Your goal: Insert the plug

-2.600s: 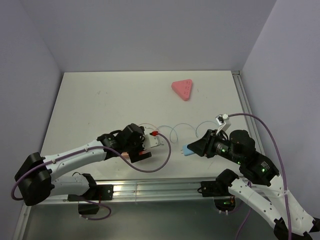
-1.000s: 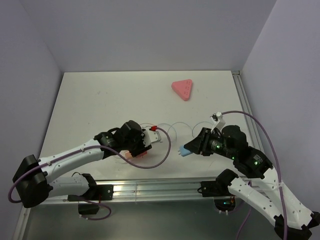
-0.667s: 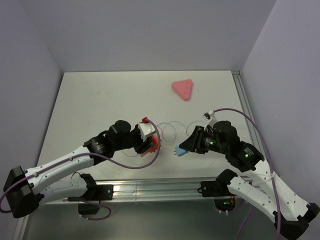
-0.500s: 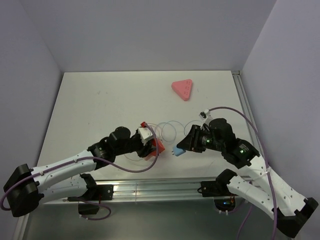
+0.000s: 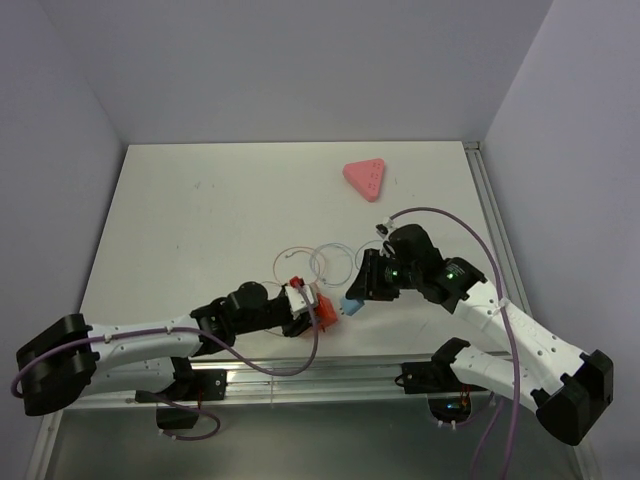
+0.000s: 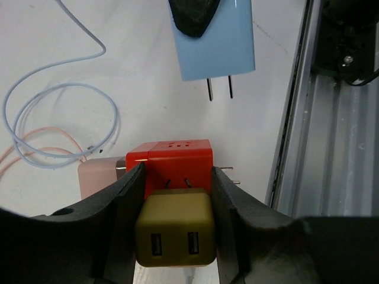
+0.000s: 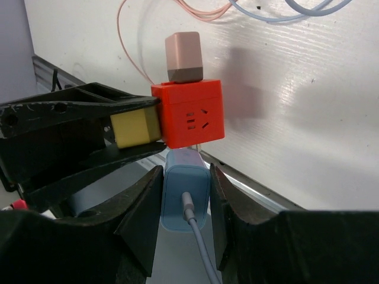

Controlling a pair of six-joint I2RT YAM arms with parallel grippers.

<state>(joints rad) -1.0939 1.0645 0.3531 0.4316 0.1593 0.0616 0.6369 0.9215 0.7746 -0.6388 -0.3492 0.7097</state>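
The light-blue plug (image 5: 351, 306) sits in my right gripper (image 5: 358, 296), which is shut on its sides (image 7: 186, 198), with a grey cable leaving its back. Its two prongs (image 6: 219, 89) point at the orange-red socket block (image 6: 177, 158), a short gap away and not touching. My left gripper (image 6: 176, 177) is shut on that block (image 5: 316, 312) and on a mustard-yellow USB charger (image 6: 174, 234) plugged into it. A pinkish adapter (image 7: 183, 56) sticks out of another face of the block (image 7: 188, 112). Both grippers meet near the table's front edge.
The pink triangular socket strip (image 5: 365, 179) lies at the back right. Thin blue and orange cable loops (image 5: 328, 260) lie on the table behind the grippers. A metal rail (image 5: 300, 376) runs along the front edge, close to the block (image 6: 331, 148).
My left gripper lifted the orange-red block and carried it right, toward the front edge. My right gripper moved left with the plug, so the two now face each other closely.
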